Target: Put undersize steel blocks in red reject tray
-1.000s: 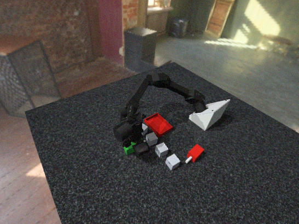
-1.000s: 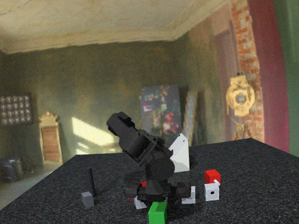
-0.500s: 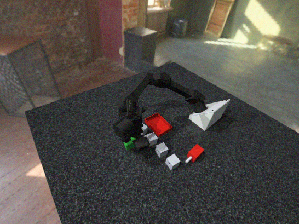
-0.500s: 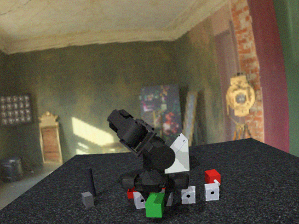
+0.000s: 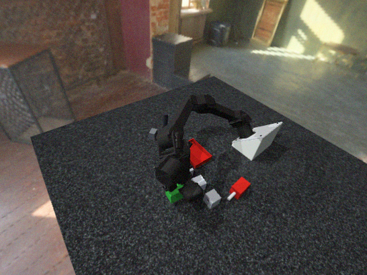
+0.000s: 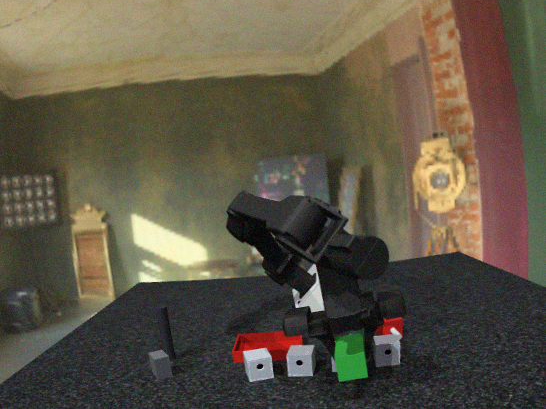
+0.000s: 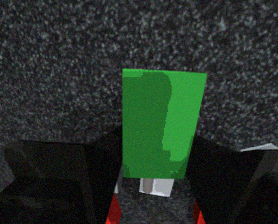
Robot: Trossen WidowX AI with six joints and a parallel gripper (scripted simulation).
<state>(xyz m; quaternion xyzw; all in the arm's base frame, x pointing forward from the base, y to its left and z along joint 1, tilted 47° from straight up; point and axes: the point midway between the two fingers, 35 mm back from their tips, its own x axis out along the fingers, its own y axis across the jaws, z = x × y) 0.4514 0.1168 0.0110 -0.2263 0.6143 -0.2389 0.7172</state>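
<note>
Dark upright rod near small gray block.Dark pedestal (image 5: 172, 61) beside brick wall strip (image 5: 159, 9) (image 6: 445, 71).

From my exterior view, steel blocks in a row across the worktop (image 5: 117, 222) (image 6: 90, 391) (image 7: 50, 75), reject tray (image 5: 199, 155) (image 6: 270, 342) behind the left ones, GO gauge (image 5: 173, 196) (image 6: 351, 360) (image 7: 157, 120) before the row, just left of the right-end block (image 5: 213, 202) (image 6: 385, 359), upright post (image 5: 165, 120) (image 6: 167, 333) far left behind a small block (image 5: 152, 134) (image 6: 161, 365).
</note>
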